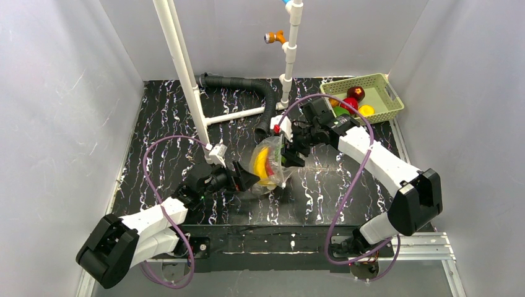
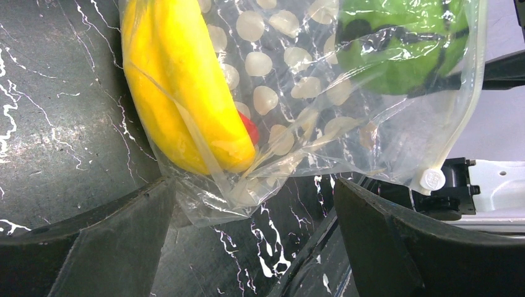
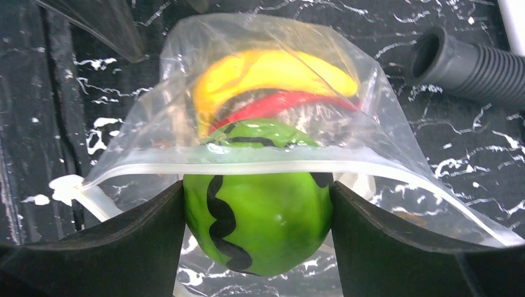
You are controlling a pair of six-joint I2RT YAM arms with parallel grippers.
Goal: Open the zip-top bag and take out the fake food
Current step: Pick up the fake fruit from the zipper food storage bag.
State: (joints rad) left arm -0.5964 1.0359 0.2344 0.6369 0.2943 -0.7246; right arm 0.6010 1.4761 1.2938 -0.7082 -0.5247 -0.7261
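Note:
The clear dotted zip-top bag (image 1: pixel 274 166) lies mid-table with its mouth open toward my right gripper (image 1: pixel 290 151). That gripper is shut on a green ball (image 3: pixel 260 216) with black wavy stripes, held at the bag's mouth, half out past the zip strip. A yellow banana (image 3: pixel 272 69) and a red chili (image 3: pixel 291 100) lie deeper in the bag (image 3: pixel 155 124). My left gripper (image 1: pixel 247 179) is open at the bag's closed end. In the left wrist view (image 2: pixel 254 247) the bag's bottom corner (image 2: pixel 210 198) touches its left finger, with the banana (image 2: pixel 179 93) just beyond.
A green basket (image 1: pixel 391 98) at the back right holds a dark red apple (image 1: pixel 356 93), a yellow lemon (image 1: pixel 366 111) and other pieces. A white pipe frame (image 1: pixel 186 68) and a black corrugated hose (image 1: pixel 247 83) stand behind the bag.

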